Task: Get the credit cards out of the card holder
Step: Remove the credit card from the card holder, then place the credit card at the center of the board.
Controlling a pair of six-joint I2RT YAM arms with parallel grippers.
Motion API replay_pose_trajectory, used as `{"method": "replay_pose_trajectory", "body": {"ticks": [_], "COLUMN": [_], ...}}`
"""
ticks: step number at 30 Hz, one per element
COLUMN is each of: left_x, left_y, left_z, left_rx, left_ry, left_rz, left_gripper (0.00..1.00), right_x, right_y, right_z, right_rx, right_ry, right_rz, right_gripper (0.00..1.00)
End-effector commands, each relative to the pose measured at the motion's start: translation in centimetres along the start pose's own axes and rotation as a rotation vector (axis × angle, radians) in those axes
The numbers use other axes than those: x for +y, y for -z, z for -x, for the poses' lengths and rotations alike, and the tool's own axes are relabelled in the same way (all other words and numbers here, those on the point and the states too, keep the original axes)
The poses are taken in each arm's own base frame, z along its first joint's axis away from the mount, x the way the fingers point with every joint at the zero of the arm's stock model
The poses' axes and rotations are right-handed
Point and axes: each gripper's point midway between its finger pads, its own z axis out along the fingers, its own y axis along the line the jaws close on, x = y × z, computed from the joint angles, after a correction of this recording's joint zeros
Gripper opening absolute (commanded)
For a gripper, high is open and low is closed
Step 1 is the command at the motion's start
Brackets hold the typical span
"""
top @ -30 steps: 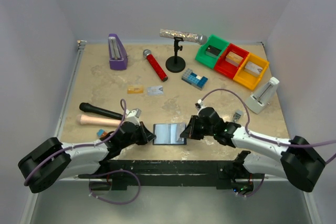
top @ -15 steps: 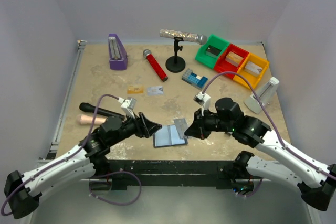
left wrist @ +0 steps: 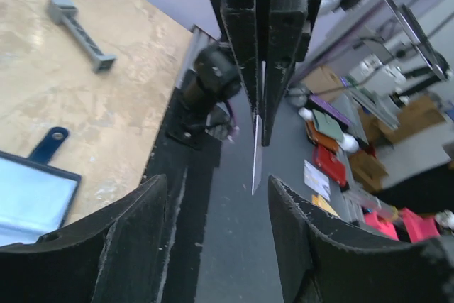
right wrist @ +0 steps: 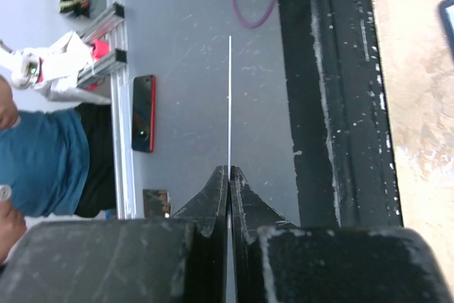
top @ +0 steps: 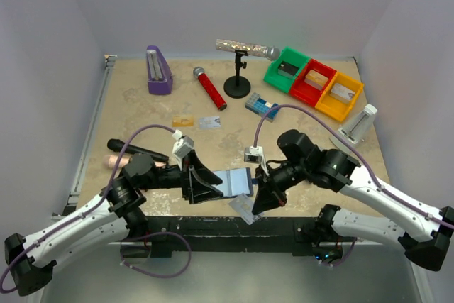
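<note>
Over the table's (top: 142, 115) near edge, right gripper (top: 257, 200) pinching card (top: 243, 209), left gripper (top: 213, 187) released, apparently beside card holder (top: 235, 180)

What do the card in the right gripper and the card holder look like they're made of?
The card pinched in the right gripper: probably stiff plastic with a silver-grey face. Seen edge-on it is a hairline that runs straight with no support. The card holder: likely leather or an imitation, with a dark-blue rim, a smooth pale-blue pocket lining and a soft closure tab. Which of the two it is cannot be told.

Beige table (top: 142, 115): card holder (top: 230, 179), gold card (top: 183, 121), silver card (top: 208, 122).
</note>
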Motion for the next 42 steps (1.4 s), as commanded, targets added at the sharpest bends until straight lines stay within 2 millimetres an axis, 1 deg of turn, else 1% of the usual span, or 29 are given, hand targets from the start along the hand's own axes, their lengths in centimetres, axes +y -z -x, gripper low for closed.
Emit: {"method": "replay_pose_trajectory", "body": {"ticks": [1, 6, 10, 14, 16, 24, 26, 28, 29, 31, 32, 33, 34, 36, 39, 40, 42], "left_x": [-4.3, -4.6, -4.5, -4.7, -4.7, -4.4, -4.5, -4.5, -4.4, -4.1, -3.9, -3.5, -3.0, -1.1, 0.9, 1.4, 3.5], "left_y": [-0.6, -1.4, -1.8, -1.9, -2.0, -2.5, -2.5, -2.5, -2.6, -2.5, -2.5, -2.5, -2.5, -2.4, -1.9, -1.7, -1.2], "left_z": [0.4, -0.4, -1.0, -1.1, -1.2, -2.5, -2.5, -2.5, -2.4, -2.5, -2.4, -2.3, -2.5, -2.9, -2.6, -2.1, -1.1], "left_rx": [0.102, 0.14, 0.166, 0.169, 0.175, 0.221, 0.22, 0.216, 0.211, 0.198, 0.184, 0.167, 0.152, 0.095, -0.056, -0.121, -0.242], "left_ry": [-0.054, -0.028, -0.015, -0.016, -0.012, 0.011, 0.01, 0.01, 0.009, 0.007, 0.006, 0.002, 0.009, 0.047, 0.117, 0.13, 0.171], "left_rz": [-0.236, -0.265, -0.27, -0.279, -0.281, -0.292, -0.297, -0.294, -0.29, -0.273, -0.259, -0.241, -0.218, -0.136, -0.078, -0.058, 0.032], "left_gripper": [0.62, 0.61, 0.57, 0.55, 0.53, 0.3, 0.23, 0.12, 0.08, 0.0, 0.0, 0.0, 0.0, 0.0, 0.0, 0.0, 0.0], "right_x": [2.4, 2.0, 1.6, 1.5, 1.5, 1.3, 1.3, 1.3, 1.3, 1.1, 0.8, 0.5, 0.1, -0.8, -2.3, -3.1, -4.3], "right_y": [0.7, 0.3, -0.2, -0.4, -0.5, -0.6, -0.6, -0.7, -0.7, -0.6, -0.6, -0.6, -0.5, -0.2, 0.5, 0.7, 1.8], "right_z": [0.7, 1.4, 1.7, 1.8, 1.9, 2.0, 2.0, 1.9, 1.9, 2.0, 2.1, 2.3, 2.6, 3.4, 4.9, 5.2, 5.8], "right_rx": [0.042, 0.062, 0.082, 0.097, 0.1, 0.113, 0.117, 0.119, 0.12, 0.112, 0.099, 0.081, 0.055, -0.009, -0.157, -0.207, -0.331], "right_ry": [0.084, 0.091, 0.086, 0.089, 0.09, 0.094, 0.093, 0.093, 0.092, 0.088, 0.084, 0.074, 0.074, 0.062, 0.028, 0.012, -0.026], "right_rz": [0.078, 0.055, 0.042, 0.035, 0.034, 0.019, 0.018, 0.016, 0.017, -0.004, -0.027, -0.052, -0.082, -0.154, -0.265, -0.309, -0.391], "right_gripper": [0.0, 0.0, 0.0, 0.0, 0.0, 0.0, 0.0, 0.0, 0.0, 0.32, 0.43, 0.48, 0.52, 0.57, 0.6, 0.6, 0.61]}}
